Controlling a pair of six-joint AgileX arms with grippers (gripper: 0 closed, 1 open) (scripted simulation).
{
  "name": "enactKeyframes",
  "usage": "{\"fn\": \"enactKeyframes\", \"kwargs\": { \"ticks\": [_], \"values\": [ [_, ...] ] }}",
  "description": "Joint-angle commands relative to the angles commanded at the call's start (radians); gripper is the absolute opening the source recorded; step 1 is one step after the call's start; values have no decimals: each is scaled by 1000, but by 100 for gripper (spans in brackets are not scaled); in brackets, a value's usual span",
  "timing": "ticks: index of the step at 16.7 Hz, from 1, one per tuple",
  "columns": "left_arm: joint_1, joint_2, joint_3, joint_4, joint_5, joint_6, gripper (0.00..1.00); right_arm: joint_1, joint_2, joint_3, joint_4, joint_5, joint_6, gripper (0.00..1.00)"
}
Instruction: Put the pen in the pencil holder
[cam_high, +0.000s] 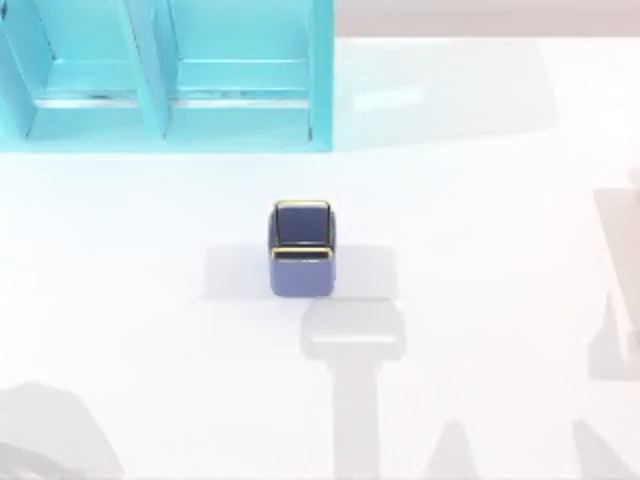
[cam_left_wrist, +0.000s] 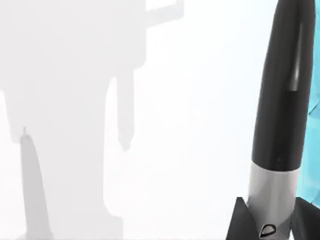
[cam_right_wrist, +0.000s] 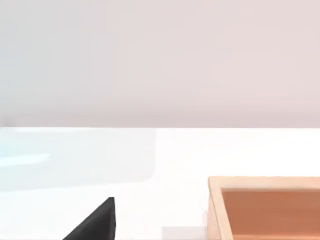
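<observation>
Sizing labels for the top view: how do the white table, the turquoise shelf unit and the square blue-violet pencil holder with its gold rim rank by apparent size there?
1. White table
2. Turquoise shelf unit, partly cut off by the frame
3. Blue-violet pencil holder

A turquoise shelf unit (cam_high: 165, 75) stands at the white table's (cam_high: 480, 250) far left.

Left gripper (cam_left_wrist: 270, 231) clamped about the pen (cam_left_wrist: 282, 100) — jaws closed.
</observation>
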Motion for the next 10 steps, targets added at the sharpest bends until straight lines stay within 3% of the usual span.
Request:
{"fn": "enactKeyframes", "kwargs": {
  "ticks": [5, 7, 10],
  "values": [
    [-58, 21, 9, 62, -58, 27, 0, 0, 0, 0, 0, 0, 0, 100],
    [-140, 50, 21, 153, -140, 68, 0, 0, 0, 0, 0, 0, 0, 100],
    [-322, 122, 37, 360, -324, 157, 0, 0, 0, 0, 0, 0, 0, 100]
  ]
}}
